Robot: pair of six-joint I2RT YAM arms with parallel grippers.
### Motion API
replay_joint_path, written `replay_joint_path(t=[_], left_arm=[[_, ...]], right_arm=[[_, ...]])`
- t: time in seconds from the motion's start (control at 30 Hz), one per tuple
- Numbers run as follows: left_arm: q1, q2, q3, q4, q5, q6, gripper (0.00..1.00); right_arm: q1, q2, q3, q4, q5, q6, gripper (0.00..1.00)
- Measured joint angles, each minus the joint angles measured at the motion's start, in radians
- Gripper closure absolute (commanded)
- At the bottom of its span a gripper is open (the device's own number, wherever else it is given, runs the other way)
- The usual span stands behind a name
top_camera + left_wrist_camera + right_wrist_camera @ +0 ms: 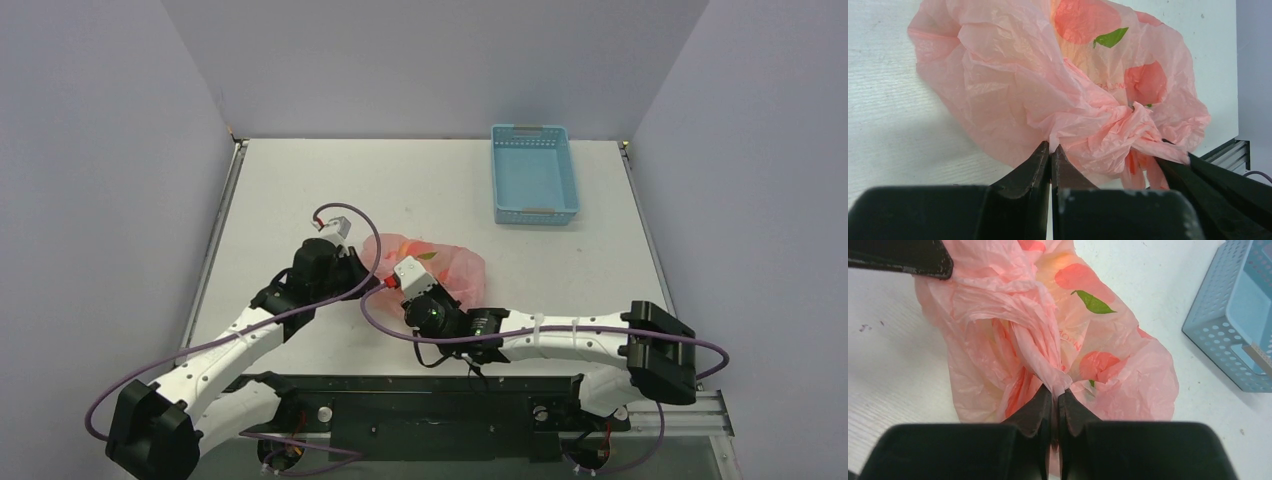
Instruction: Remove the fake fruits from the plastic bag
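Two closed grippers are meeting at the plastic bag (455, 265), which is lying near-left of the basket (535, 175), well apart from it: your right gripper (1054, 390) is pinching the twisted neck, your left gripper (1050, 146) is resting shut at the edge farther from the basket.

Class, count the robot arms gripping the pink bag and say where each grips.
2. The left fingers pinch the pink plastic bag at its left edge; the right fingers pinch a twisted fold on its near side.
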Motion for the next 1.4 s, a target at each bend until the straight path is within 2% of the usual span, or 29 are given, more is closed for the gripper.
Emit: replay_joint_path(t=[0.07,0.2,0.3,0.37,0.5,0.67,0.8,0.83,0.87,0.93,1.03,1.07,1.1,1.2,1.33,1.37,1.4], left_arm=[[0.0,-0.018,-0.013,0.001,-0.01,-0.003,1.0],[0.002,-0.048,-0.047,0.008,-0.026,-0.012,1.0],[0.002,-0.064,-0.062,0.022,-0.026,-0.027,1.0],[0.007,-0.078,-0.071,0.032,-0.026,-0.035,1.0],[0.013,-0.095,-0.095,0.047,-0.026,-0.055,1.0],[0.014,-0.115,-0.135,0.055,-0.02,-0.074,1.0],[0.017,-0.155,-0.14,0.049,-0.003,-0.06,1.0],[0.018,-0.166,-0.134,0.034,0.0,-0.047,0.96],[0.019,-0.173,-0.117,0.0,0.002,-0.023,0.73],[0.019,-0.175,-0.07,-0.062,0.0,0.028,0.6],[0.019,-0.168,0.045,-0.175,-0.018,0.106,0.57],[0.019,-0.161,0.092,-0.211,-0.026,0.134,0.65],[0.019,-0.15,0.14,-0.243,-0.035,0.161,0.68],[0.019,-0.116,0.251,-0.304,-0.049,0.24,0.69],[0.02,-0.056,0.333,-0.339,-0.005,0.343,0.45],[0.02,-0.029,0.351,-0.34,0.029,0.37,0.37],[0.02,0.003,0.367,-0.336,0.069,0.395,0.33]], right_arm=[[-0.011,-0.031,-0.013,0.02,-0.028,0.002,1.0],[-0.157,-0.174,-0.114,0.138,-0.292,0.082,1.0],[-0.343,-0.286,-0.256,0.347,-0.52,0.225,1.0],[-0.425,-0.337,-0.373,0.512,-0.611,0.327,1.0],[-0.451,-0.339,-0.515,0.754,-0.701,0.494,1.0],[-0.49,-0.254,-0.592,1.011,-0.764,0.64,1.0],[-0.507,-0.21,-0.596,1.088,-0.795,0.694,1.0],[-0.508,-0.209,-0.596,1.092,-0.801,0.698,1.0],[-0.509,-0.209,-0.596,1.093,-0.807,0.701,1.0],[-0.51,-0.21,-0.595,1.087,-0.813,0.702,1.0],[-0.51,-0.223,-0.58,1.033,-0.821,0.698,1.0],[-0.51,-0.231,-0.571,1.007,-0.824,0.695,1.0],[-0.51,-0.24,-0.564,0.984,-0.826,0.689,1.0],[-0.51,-0.264,-0.544,0.924,-0.83,0.669,1.0],[-0.51,-0.28,-0.535,0.882,-0.845,0.639,1.0],[-0.51,-0.28,-0.534,0.874,-0.855,0.629,1.0],[-0.51,-0.28,-0.532,0.864,-0.866,0.621,1.0]])
